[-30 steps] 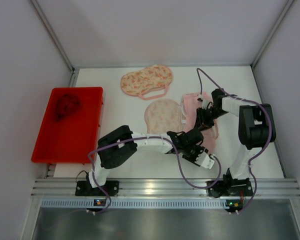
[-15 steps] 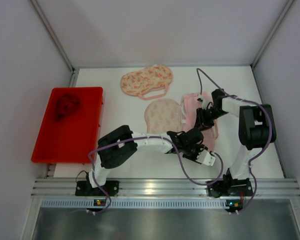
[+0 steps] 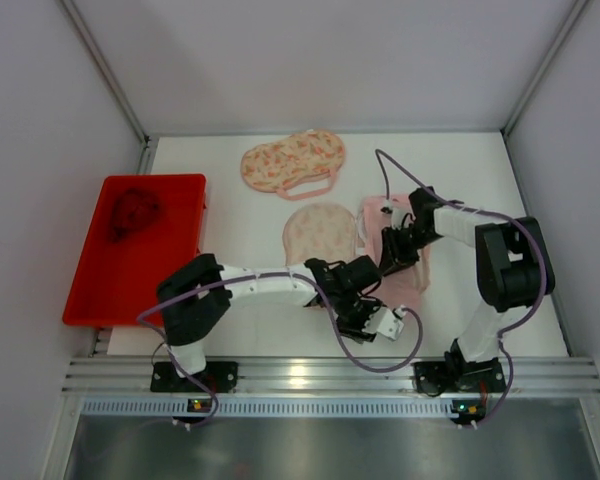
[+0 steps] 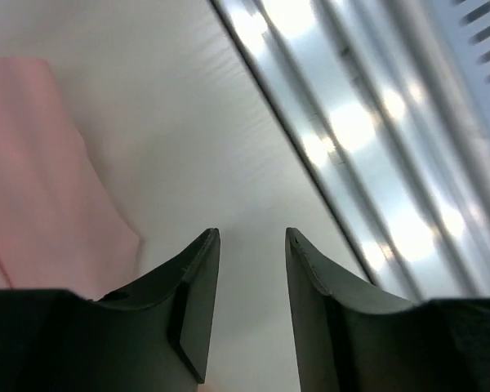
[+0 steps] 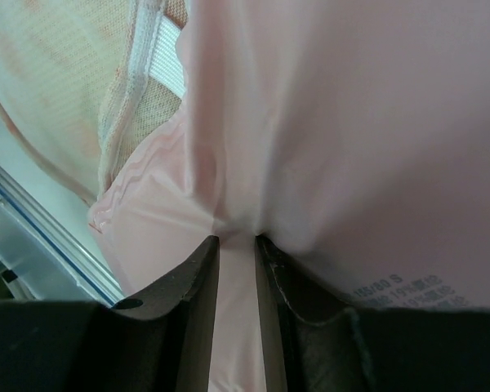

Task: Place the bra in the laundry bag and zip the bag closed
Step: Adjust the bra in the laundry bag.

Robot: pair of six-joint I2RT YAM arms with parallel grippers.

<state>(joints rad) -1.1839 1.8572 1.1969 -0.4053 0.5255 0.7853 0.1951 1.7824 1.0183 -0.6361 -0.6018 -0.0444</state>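
A: Bra (image 3: 412, 272), how does it look?
B: Pale pink, smooth, slightly glossy. It lies crumpled in soft folds on the white counter (image 3: 240, 215), right of centre. The right wrist view shows small grey print near one edge.

A: And relative to the bag?
B: The bag (image 3: 320, 230) lies just left of it, touching. It is cream mesh with an orange-pink floral print and a white band along the edge. From above, the bra sits beside the bag, not inside.

A: Right end effector (image 5: 235, 241)?
B: Down on the bra. The jaws are nearly together, with a pucker of pink fabric nipped between the tips.

A: Left end effector (image 4: 251, 237)?
B: Low over the counter by the bra's near edge. The jaws are partly apart with nothing between them. Its own view has pink fabric to one side and a blurred metal rail (image 4: 376, 147) beyond.

A: Anything else?
B: A far bag (image 3: 293, 162) with the same print, two-lobed with pink trim, lies toward the back, well apart from the bra. A red tray (image 3: 130, 285) sits at the left, with a dark red bundle (image 3: 130, 212) in its far end.
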